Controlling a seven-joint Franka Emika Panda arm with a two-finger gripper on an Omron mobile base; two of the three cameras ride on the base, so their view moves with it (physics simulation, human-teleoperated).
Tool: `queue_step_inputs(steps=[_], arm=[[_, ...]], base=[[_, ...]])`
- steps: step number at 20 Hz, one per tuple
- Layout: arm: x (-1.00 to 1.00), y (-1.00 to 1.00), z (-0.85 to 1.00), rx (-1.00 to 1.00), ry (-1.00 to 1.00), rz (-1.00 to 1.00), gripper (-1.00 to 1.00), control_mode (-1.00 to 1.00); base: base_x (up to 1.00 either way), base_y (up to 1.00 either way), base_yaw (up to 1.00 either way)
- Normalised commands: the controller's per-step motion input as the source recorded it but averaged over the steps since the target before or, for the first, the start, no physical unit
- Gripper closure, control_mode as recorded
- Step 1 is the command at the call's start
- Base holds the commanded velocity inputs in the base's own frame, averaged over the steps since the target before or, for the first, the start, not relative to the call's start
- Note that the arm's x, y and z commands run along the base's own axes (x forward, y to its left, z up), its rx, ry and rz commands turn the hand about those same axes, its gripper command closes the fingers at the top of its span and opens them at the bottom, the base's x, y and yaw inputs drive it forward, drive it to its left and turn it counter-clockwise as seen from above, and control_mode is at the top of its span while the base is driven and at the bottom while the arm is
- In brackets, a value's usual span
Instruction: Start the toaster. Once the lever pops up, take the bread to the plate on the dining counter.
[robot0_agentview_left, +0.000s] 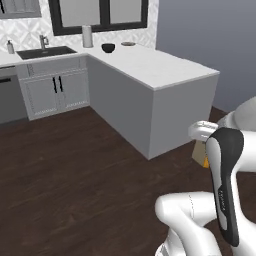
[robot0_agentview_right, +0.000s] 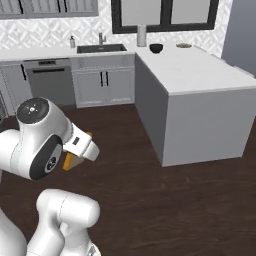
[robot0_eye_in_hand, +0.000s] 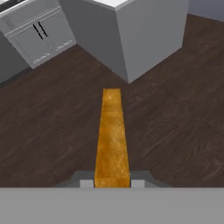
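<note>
Dark wood floor (robot0_agentview_left: 75, 185): widest surface, running from the near edge to the cabinets at the far wall.

White marble peninsula counter (robot0_agentview_left: 150, 65): grey-sided block jutting from the far wall toward the near right. It carries a black bowl (robot0_agentview_left: 108, 48), a small tan dish (robot0_agentview_left: 128, 44) just right of the bowl, and an upright pale cylinder (robot0_agentview_left: 87, 36) to the bowl's left, all at its far end.

Far-wall counter run: grey cabinet doors with dark handles (robot0_agentview_left: 57, 90), a dark inset sink (robot0_agentview_left: 45, 52) with a faucet (robot0_agentview_left: 43, 40), and a small bottle (robot0_agentview_left: 10, 47) to the sink's left. In the right base view a dishwasher front (robot0_agentview_right: 50, 82) sits left of the sink cabinet.

Black-framed window (robot0_agentview_left: 102, 15): on the patterned far wall, above the counter's corner.

Robot arm: white, with dark joints, in the near foreground, held over the open floor and well apart from the counter.

Gripper (robot0_eye_in_hand: 112, 183): the two fingertips are pressed against either side of the bread (robot0_eye_in_hand: 112, 135), clamping its near end.

Bread: thin orange-tan slice, seen edge-on in the hand view, reaching forward from the fingers above the floor. In the left base view an orange corner (robot0_agentview_left: 205, 161) shows beside the wrist.

Writing: no legible brand, label or text on any item.
</note>
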Motion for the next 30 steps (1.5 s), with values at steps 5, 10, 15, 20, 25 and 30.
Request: queue_step_inputs(steps=[5, 10, 15, 20, 25, 30], arm=[[0.0, 0.0, 0.0, 0.0, 0.0, 0.0, 1.0, 1.0], [0.0, 0.0, 0.0, 0.0, 0.0, 0.0, 1.0, 1.0], [0.0, 0.0, 0.0, 0.0, 0.0, 0.0, 1.0, 1.0], [0.0, 0.0, 0.0, 0.0, 0.0, 0.0, 1.0, 1.0], [0.0, 0.0, 0.0, 0.0, 0.0, 0.0, 1.0, 1.0], [0.0, 0.0, 0.0, 0.0, 0.0, 0.0, 1.0, 1.0]], base=[[1.0, -0.51, 0.04], [1.0, -0.65, 0.19], [1.0, -0.77, 0.26], [0.96, -0.97, 0.27], [0.75, -1.0, 0.22], [0.61, -1.0, 0.24]])
